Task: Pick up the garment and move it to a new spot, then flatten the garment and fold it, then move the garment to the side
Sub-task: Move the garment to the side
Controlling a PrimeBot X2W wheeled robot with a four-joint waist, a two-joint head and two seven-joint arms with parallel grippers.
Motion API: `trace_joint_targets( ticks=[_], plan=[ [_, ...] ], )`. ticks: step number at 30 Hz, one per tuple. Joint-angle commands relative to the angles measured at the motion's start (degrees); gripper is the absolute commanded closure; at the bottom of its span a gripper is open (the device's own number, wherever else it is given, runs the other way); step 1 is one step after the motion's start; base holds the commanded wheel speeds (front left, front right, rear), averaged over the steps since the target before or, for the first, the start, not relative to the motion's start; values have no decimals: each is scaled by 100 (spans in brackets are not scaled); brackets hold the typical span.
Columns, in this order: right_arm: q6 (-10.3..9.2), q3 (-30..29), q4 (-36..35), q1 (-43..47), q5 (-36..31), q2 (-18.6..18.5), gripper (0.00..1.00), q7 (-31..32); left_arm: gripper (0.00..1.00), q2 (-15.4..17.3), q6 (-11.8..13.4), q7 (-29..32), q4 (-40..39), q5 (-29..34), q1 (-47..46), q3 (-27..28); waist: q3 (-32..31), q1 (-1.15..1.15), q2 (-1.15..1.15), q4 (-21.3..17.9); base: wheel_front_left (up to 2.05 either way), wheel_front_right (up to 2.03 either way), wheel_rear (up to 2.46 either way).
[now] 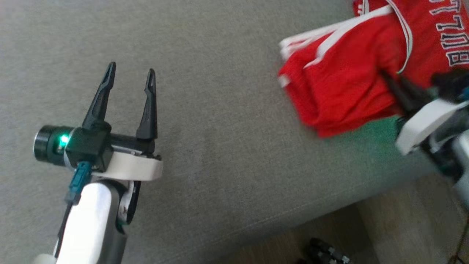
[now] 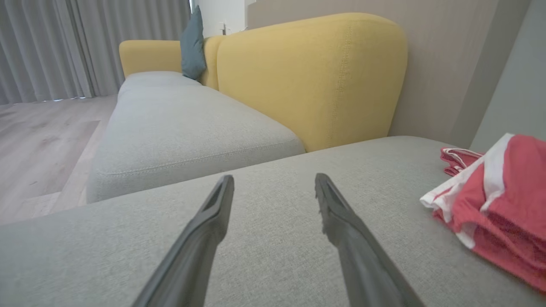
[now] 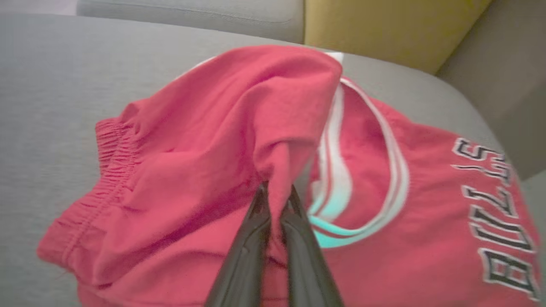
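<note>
The garment (image 1: 344,84) is a pair of red shorts with white trim and dark lettering, bunched at the right of the grey cushion (image 1: 220,110). My right gripper (image 3: 276,189) is shut on a pinched fold of the garment (image 3: 222,140), which rises in a peak from its fingertips. In the head view the right gripper (image 1: 394,82) reaches into the red cloth, blurred. My left gripper (image 1: 130,72) hovers open over bare cushion well to the left, nothing between its fingers. The left wrist view shows the left gripper (image 2: 275,184) open, with the garment (image 2: 499,200) at the right edge.
The grey cushion's front edge (image 1: 293,216) runs diagonally at lower right, with wooden floor (image 1: 403,227) beyond and a dark object (image 1: 326,253) on it. A yellow backrest (image 2: 311,76) and a second grey seat (image 2: 179,123) with a teal pillow (image 2: 194,42) stand behind.
</note>
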Motion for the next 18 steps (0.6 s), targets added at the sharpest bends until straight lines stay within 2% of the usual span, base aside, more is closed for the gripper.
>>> trace_joint_targets(
  ticks=[1,5,9,18],
  plan=[
    [-5,-26,-68,-71,40,-287,100,-69,0,109,-5,26,-252,80,-213,129,203,0,0,-151,0,0,0],
    [-5,-212,103,-363,28,-688,100,-161,0,174,-35,109,-349,145,-361,79,436,0,0,-253,0,0,0],
    [-5,-487,261,-568,53,-922,100,-163,0,261,-56,186,-453,197,-507,76,684,0,0,-356,0,0,0],
    [-5,-974,620,-1010,-179,-961,100,-213,0,371,-130,314,-593,259,-803,14,1171,0,0,-470,0,0,0]
  ],
)
